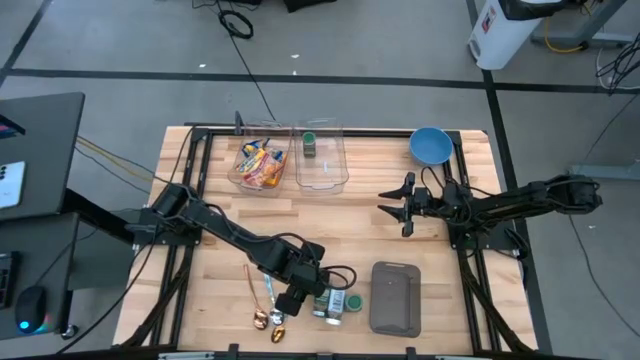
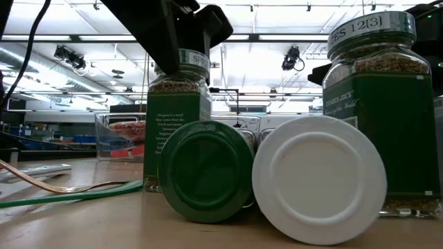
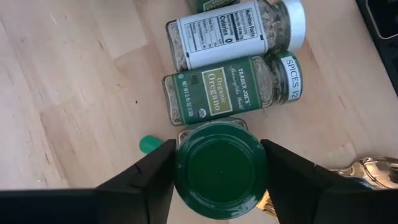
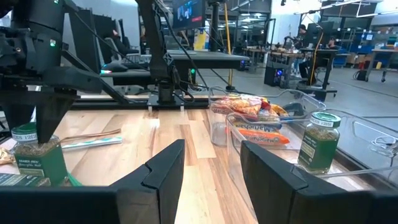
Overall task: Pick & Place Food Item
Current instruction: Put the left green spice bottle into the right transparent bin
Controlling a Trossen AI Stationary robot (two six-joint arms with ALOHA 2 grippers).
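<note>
Left hand (image 3: 221, 180) fingers either side of upright green-lidded spice jar (image 3: 221, 171), grip unclear, long axis vertical, two jars (image 3: 230, 87) lying flat on worktop (image 3: 74, 93), right hand (image 1: 400, 205) released, aloft.

blue bowl (image 1: 430, 145), grey tray (image 1: 396, 297), spoons (image 1: 268, 318)

From my station this looks like a robotics lab or workshop: a wooden table (image 1: 230, 225) on grey concrete, ceiling strip lights (image 2: 291, 41), and workbenches (image 4: 205, 59) with monitors (image 4: 189, 12), probably, around twelve o'clock.
</note>
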